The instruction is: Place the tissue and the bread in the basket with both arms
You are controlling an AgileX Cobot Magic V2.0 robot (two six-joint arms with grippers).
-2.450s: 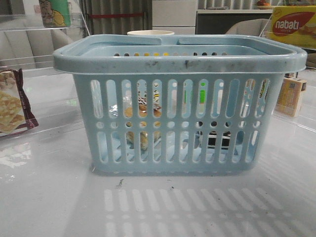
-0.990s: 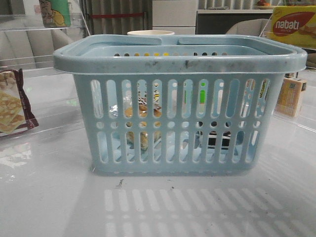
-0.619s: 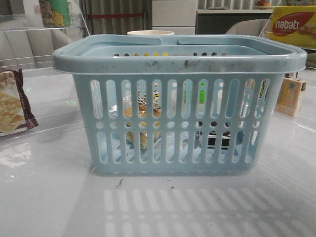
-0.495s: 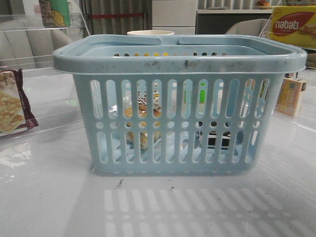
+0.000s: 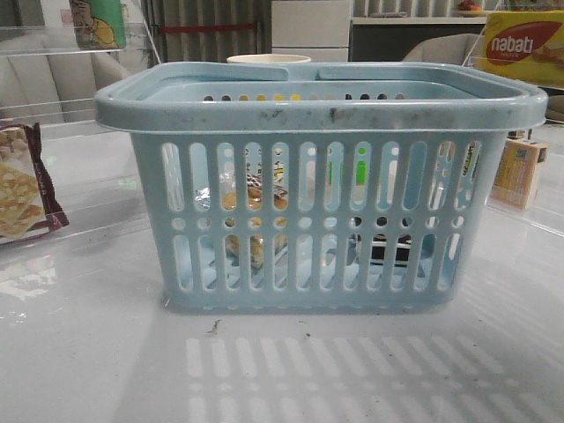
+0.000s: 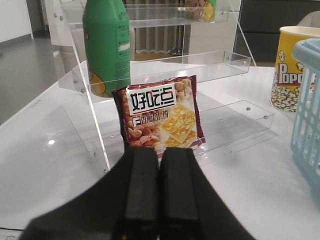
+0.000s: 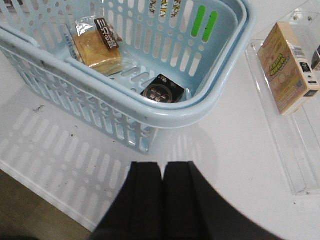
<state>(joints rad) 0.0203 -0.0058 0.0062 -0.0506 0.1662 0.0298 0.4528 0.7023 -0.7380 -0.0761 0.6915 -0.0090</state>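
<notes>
The light blue basket stands in the middle of the table in the front view. The bread in its clear wrapper lies inside it and shows through the slots. The black and white tissue packet lies on the basket floor beside the bread and is glimpsed through the slots. My left gripper is shut and empty, away from the basket, facing a cracker packet. My right gripper is shut and empty, above the table outside the basket's rim. Neither gripper shows in the front view.
A maroon-edged cracker packet leans on a clear acrylic shelf with a green bottle. A popcorn cup stands behind the basket. A tan box sits in a clear tray on the right. A yellow nabati box stands at the back right.
</notes>
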